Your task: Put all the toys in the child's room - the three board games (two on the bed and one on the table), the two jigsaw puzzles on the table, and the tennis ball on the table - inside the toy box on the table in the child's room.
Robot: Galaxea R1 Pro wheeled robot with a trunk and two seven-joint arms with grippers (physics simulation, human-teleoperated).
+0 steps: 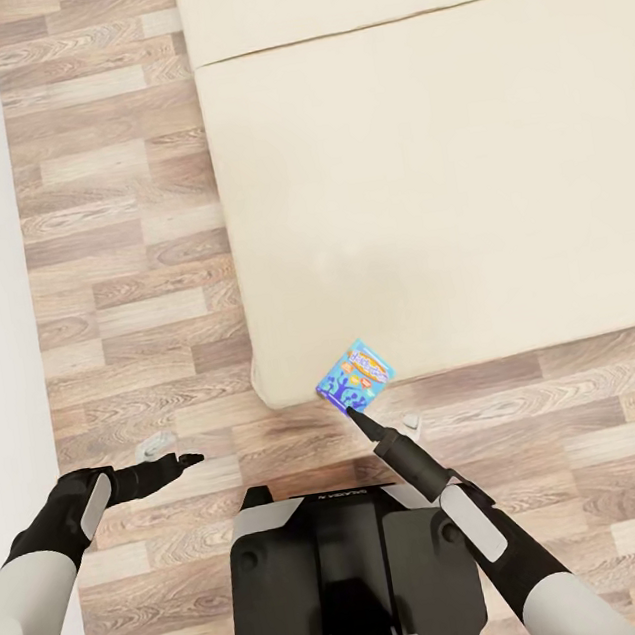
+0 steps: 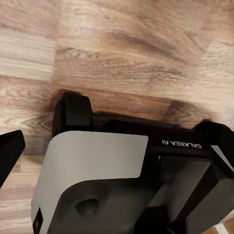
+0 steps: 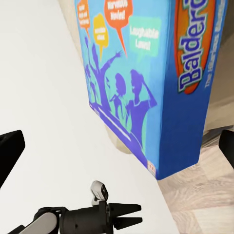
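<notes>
Head view: right fingers (image 1: 354, 413) spread at blue board game (image 1: 355, 376); left fingers (image 1: 181, 462) unclear.

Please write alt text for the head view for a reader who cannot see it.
A small blue board game lies at the near edge of a beige bed, with the right pincer reaching to it. The left pincer hovers over wood plank floor.

Right arm extends from the lower right of the head view toward frame centre, its tool (image 1: 354, 414) slender, fingers apart. Left arm bends in from the lower left; its tool (image 1: 181, 462) points right, fingers slightly parted. Base (image 1: 338, 567) sits bottom centre.
</notes>
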